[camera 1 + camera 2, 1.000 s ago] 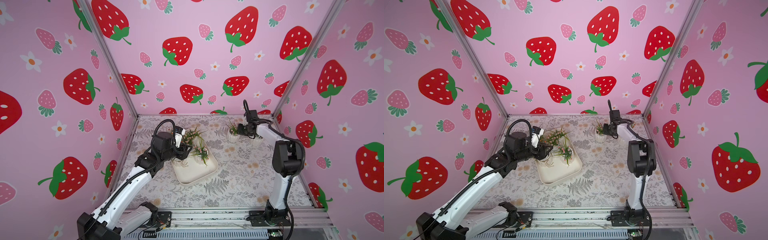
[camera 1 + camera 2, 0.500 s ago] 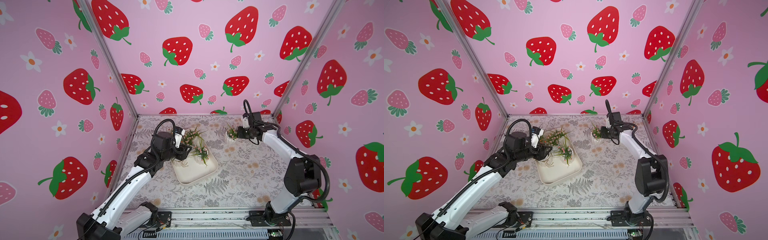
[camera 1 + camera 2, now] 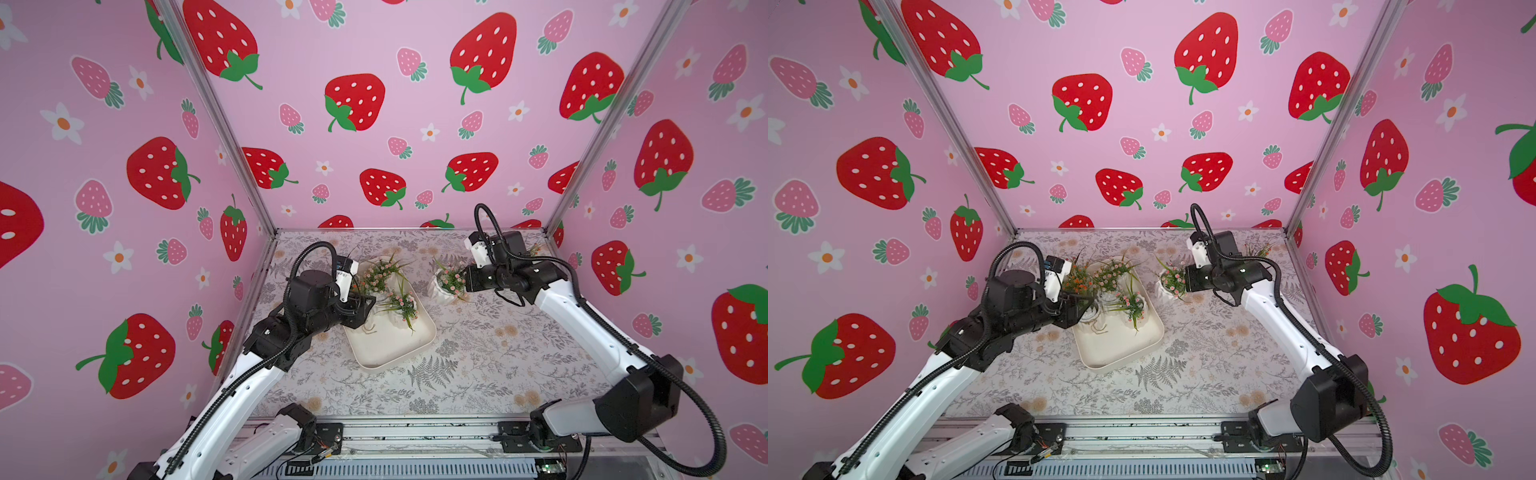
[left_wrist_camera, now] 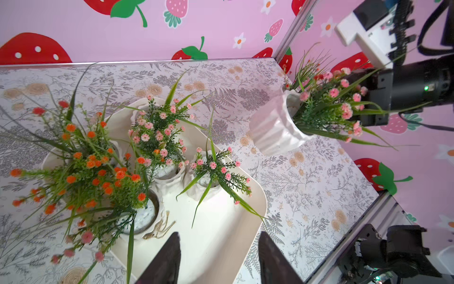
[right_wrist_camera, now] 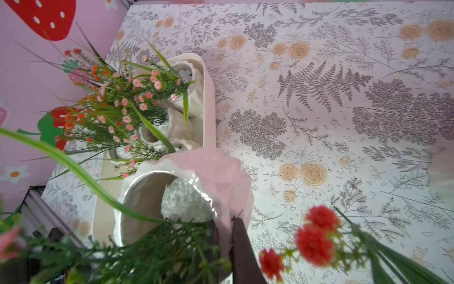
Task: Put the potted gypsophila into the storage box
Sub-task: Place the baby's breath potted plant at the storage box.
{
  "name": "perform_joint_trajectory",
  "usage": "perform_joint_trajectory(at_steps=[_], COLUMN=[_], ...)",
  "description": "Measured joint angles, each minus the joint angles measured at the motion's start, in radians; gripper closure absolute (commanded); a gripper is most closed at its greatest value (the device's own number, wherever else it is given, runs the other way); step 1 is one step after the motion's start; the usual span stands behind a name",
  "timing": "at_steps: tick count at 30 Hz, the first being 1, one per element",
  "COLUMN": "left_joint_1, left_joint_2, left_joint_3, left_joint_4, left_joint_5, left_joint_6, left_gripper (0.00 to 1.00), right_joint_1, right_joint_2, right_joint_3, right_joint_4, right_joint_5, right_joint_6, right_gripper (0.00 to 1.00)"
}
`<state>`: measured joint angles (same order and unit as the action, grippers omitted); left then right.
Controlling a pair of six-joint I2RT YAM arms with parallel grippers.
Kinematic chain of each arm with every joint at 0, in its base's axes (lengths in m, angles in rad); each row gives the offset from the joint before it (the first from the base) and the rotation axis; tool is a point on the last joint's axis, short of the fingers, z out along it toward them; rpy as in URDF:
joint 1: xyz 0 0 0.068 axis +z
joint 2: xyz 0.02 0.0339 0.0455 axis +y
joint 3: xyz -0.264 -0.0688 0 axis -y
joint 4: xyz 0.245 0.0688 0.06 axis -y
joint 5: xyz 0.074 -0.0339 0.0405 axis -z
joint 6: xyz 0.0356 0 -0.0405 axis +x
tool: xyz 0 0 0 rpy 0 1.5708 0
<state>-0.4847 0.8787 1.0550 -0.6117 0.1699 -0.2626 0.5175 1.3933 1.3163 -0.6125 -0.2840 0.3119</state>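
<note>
The right jaws are clenched on the rim of the potted gypsophila point(image 3: 446, 284), a white ribbed pot full of little pink flowers. The pot leans over. Its flowers point back at the right arm point(image 3: 561, 303) and its bottom points away from the jaws. The bottom hangs well above the bench point(image 3: 498, 357). The pot is not in the storage box point(image 3: 395, 345). The box lies just past the pot, on the side away from the right jaws, and the pot is right beside its long edge.

The left jaws are released. They stand apart with nothing between them. Below them is the bare, cream-white end of the box. Just ahead of them, off to one side, a pot with orange flowers point(image 4: 145, 218) stands inside the box. Farther out from the left jaws, a taller pot with pink flowers point(image 4: 167, 173) and a small pot with pink flowers point(image 4: 206, 183) stand close together in the box too. All three stand upright.
</note>
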Motion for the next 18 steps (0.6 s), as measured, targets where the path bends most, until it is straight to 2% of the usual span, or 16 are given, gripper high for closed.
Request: perform_joint_trajectory(at_steps=[7, 14, 18], left_joint_1=[0.0, 0.0, 0.0], left_joint_2=[-0.077, -0.13, -0.153], left_joint_3=[-0.004, -0.046, -0.051], left_joint_4=[-0.097, -0.183, -0.233], left_joint_5=[-0.005, -0.006, -0.013], left_joint_6=[-0.042, -0.058, -0.069], left_gripper=[0.46, 0.46, 0.46], right_joint_1=[0.08, 0.251, 0.343], right_joint_2=[-0.04, -0.037, 0.018], right_joint_3=[-0.004, 0.002, 0.048], right_joint_4=[-0.021, -0.061, -0.071], right_joint_5=[-0.077, -0.082, -0.072], right_joint_6=[-0.004, -0.025, -0.025], right_gripper=[1.0, 1.0, 1.0])
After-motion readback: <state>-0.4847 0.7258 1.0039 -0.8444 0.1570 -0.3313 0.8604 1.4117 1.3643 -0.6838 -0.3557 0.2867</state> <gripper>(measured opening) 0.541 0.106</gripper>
